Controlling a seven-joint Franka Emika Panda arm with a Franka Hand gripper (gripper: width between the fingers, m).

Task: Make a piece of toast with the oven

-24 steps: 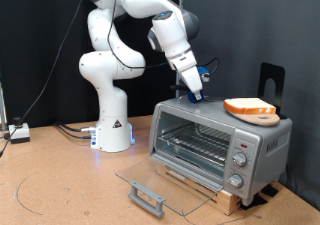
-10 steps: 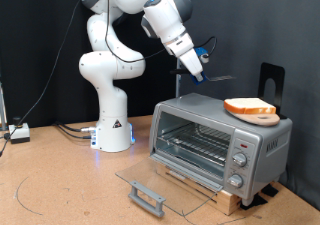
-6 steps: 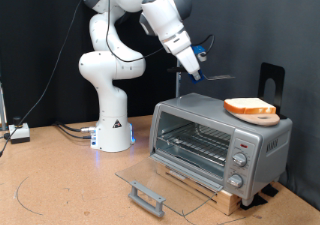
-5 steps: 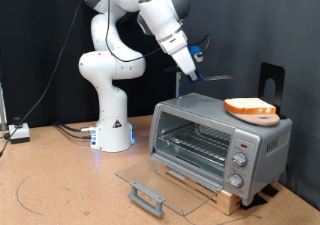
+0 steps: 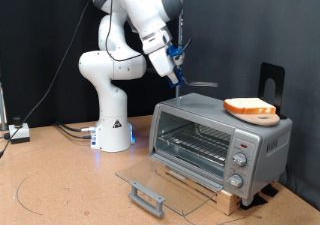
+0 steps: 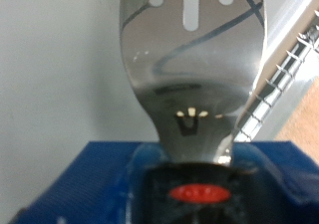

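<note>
My end effector (image 5: 175, 73) is raised in the air, pinching a metal spatula (image 6: 191, 55) whose blade juts out ahead. Below and ahead of me the oven (image 5: 218, 143) stands with its door (image 5: 160, 182) dropped open and its rack bare. The piece of toast (image 5: 249, 107) lies on a board (image 5: 262, 116) on the oven's roof, not yet inside.

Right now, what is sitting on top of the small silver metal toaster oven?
On the small silver metal toaster oven rests a round tan wooden board carrying the orange-tan slice of toast. The toast hides most of the board's face. The gripper holds a slotted metal spatula above.
</note>
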